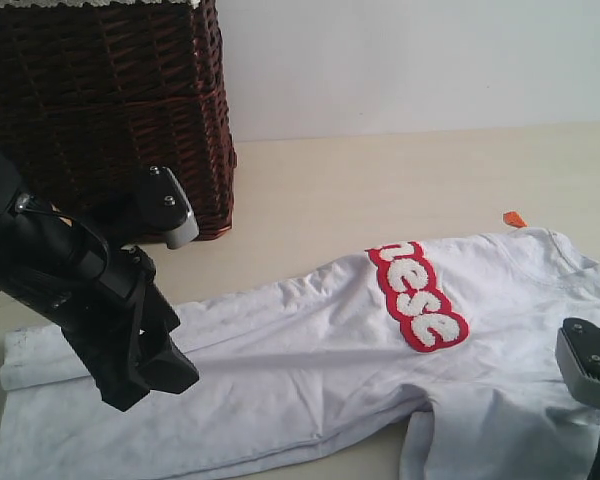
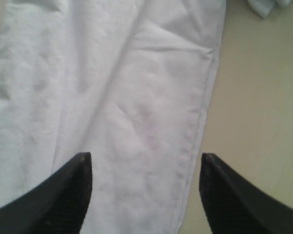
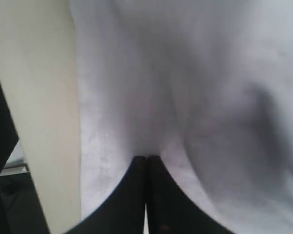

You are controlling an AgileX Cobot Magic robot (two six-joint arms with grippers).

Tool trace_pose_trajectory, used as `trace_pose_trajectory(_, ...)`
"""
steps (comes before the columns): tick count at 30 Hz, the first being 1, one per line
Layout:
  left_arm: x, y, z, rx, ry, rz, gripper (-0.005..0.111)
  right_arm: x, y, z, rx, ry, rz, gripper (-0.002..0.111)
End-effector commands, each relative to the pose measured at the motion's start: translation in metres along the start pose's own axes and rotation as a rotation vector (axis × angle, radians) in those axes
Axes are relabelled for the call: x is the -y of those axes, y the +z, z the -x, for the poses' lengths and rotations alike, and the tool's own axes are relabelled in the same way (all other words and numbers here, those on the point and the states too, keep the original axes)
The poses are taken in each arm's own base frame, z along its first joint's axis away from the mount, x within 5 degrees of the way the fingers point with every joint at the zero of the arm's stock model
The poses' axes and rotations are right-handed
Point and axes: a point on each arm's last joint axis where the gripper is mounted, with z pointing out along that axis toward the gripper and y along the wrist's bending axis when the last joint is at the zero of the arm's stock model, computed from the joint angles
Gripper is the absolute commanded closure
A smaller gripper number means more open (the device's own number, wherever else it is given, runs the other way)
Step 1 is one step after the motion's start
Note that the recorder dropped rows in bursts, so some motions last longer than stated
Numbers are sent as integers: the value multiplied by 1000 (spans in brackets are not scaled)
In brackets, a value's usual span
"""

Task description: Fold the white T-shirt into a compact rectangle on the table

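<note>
The white T-shirt [image 1: 310,340] lies lengthwise across the table [image 1: 380,190], its red band of white letters [image 1: 417,295] facing up toward the right. My left gripper [image 1: 155,385] hovers open over the shirt's left part. In the left wrist view its fingers straddle the cloth [image 2: 136,97] beside a stitched edge, with bare table [image 2: 263,122] alongside. My right gripper [image 3: 146,158] is shut on a pinch of the shirt [image 3: 185,87], and the fabric rises in folds to the tips. In the exterior view only its wrist [image 1: 590,365] shows at the lower right.
A dark brown wicker basket [image 1: 100,100] stands at the back left, close behind the left arm. A small orange bit [image 1: 514,219] lies by the shirt's collar end. The table's edge and dark floor [image 3: 10,195] show in the right wrist view.
</note>
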Motion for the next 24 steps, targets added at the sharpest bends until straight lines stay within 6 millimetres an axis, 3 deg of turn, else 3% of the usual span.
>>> trace_pose_trajectory(1, 2, -2, 2, 10, 0, -6, 45, -11, 18, -22, -136, -6, -19, 108)
trace_pose_trajectory(6, 2, -2, 2, 10, 0, -6, 45, -10, 31, -33, -187, -9, -174, 108)
trace_pose_trajectory(12, 2, -2, 2, 10, 0, -6, 45, -13, 18, -30, -174, -33, -244, 108)
trace_pose_trajectory(20, 0, -2, 3, 29, -2, 23, 45, 22, -32, -14, -66, -22, -894, 108)
trace_pose_trajectory(22, 0, -2, 3, 29, -2, 23, 46, 25, -42, -8, -40, -26, -894, 108)
trace_pose_trajectory(24, 0, -2, 3, 28, -2, 21, 54, 19, -45, 6, 2, -72, -744, 108)
